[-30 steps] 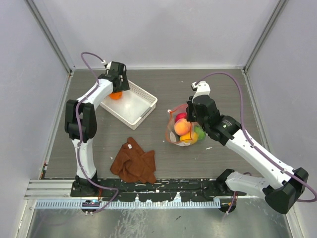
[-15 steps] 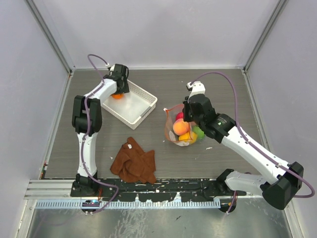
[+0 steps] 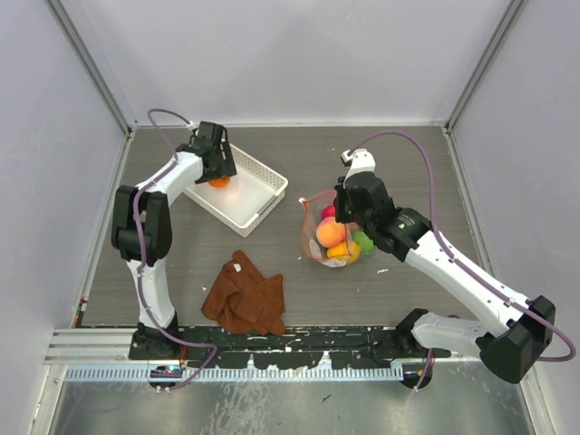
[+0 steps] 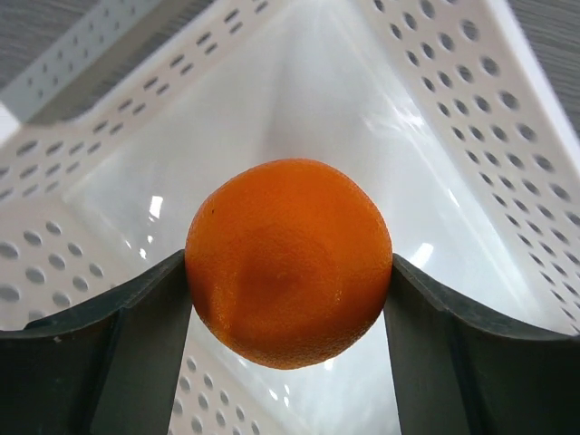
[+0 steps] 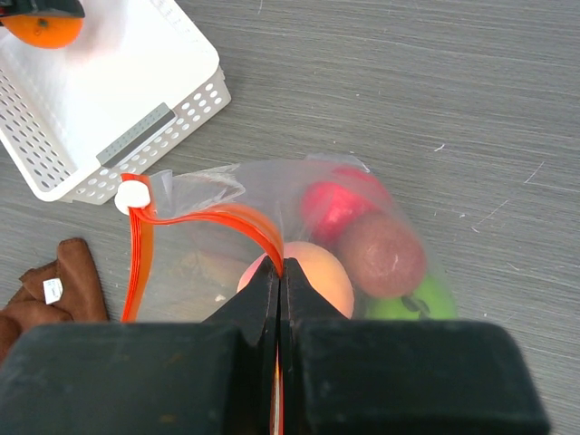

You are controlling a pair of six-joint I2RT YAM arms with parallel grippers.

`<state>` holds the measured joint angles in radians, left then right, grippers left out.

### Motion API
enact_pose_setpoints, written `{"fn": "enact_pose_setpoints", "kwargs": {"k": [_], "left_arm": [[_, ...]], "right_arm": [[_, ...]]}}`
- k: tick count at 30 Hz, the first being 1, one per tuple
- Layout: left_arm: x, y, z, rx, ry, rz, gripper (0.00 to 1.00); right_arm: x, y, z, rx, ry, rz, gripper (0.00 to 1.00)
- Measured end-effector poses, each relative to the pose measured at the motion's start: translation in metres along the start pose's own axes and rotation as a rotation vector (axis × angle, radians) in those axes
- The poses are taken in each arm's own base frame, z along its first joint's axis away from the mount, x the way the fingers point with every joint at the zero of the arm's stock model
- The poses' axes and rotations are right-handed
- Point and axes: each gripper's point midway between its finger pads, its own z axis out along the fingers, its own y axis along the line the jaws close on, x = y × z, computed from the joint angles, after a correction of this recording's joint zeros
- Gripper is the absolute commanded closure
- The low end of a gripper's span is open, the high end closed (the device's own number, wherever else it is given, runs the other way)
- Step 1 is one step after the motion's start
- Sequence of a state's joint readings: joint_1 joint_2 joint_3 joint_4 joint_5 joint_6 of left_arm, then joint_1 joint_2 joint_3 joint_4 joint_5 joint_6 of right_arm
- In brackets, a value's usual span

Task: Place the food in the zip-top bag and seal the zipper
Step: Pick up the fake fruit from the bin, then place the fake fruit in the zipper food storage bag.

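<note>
Orange (image 4: pixel 288 263) sits squarely between the left jaws, which stand wide with both inner faces pressed to its sides. They have it gripped, just above the floor of the basket (image 4: pixel 507 136) near a corner. Whether it has left that floor cannot be told. It is the only fruit seen outside the bag (image 3: pixel 313 237).

The bag lies well to the right of the left jaws, past the basket's rim and across a bare stretch of bench (image 3: pixel 362 163). The right jaws are fully shut on the zipper (image 5: pixel 227 220), pinching one edge of the mouth and holding it up. From the pinch the strip runs forward and left to a white slider (image 5: pixel 132 196), then turns back along the left side. The gap between the two runs is the mouth, and it opens to the left of the right jaws, on the side facing the basket. Ahead of and below the pinch, a red fruit (image 5: pixel 331 204), a dark one (image 5: pixel 381 256), a green one (image 5: pixel 412 304) and a peach one (image 5: pixel 313 272) lie inside.

The coming move likely falls to the left arm: carry the orange rightward and lower it between the two runs, beside the pinch. The mouth is long along the zipper and narrow across, so the wide left jaws may snag the strip.

A cloth (image 3: pixel 245 294) lies toward the arm bases, off that path.
</note>
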<state>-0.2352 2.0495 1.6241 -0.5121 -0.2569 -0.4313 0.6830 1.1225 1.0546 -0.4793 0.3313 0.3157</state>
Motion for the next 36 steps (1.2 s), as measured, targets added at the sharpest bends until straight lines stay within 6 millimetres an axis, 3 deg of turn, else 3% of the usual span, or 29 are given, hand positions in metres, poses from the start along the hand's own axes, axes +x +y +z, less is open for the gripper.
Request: {"fn": "enact_pose_setpoints", "kwargs": {"k": [7, 14, 22, 28, 36], "left_arm": [[0.006, -0.029, -0.074, 0.190, -0.046, -0.046, 0.49], [0.034, -0.071, -0.151, 0.389, -0.092, 0.006, 0.50], [0.049, -0.084, -0.219, 0.534, -0.151, 0.023, 0.52], [0.071, -0.110, -0.283, 0.705, -0.192, 0.068, 0.53], [0.104, -0.148, -0.334, 0.891, -0.197, 0.138, 0.53]], "right_arm": [[-0.001, -0.001, -0.003, -0.002, -0.004, 0.003, 1.00], [-0.004, -0.002, -0.010, -0.007, -0.016, 0.013, 1.00], [-0.006, 0.000, -0.015, -0.019, -0.024, 0.036, 1.00], [-0.007, 0.001, -0.017, -0.031, -0.028, 0.048, 1.00], [-0.006, 0.005, -0.018, -0.048, -0.021, 0.065, 1.00]]}}
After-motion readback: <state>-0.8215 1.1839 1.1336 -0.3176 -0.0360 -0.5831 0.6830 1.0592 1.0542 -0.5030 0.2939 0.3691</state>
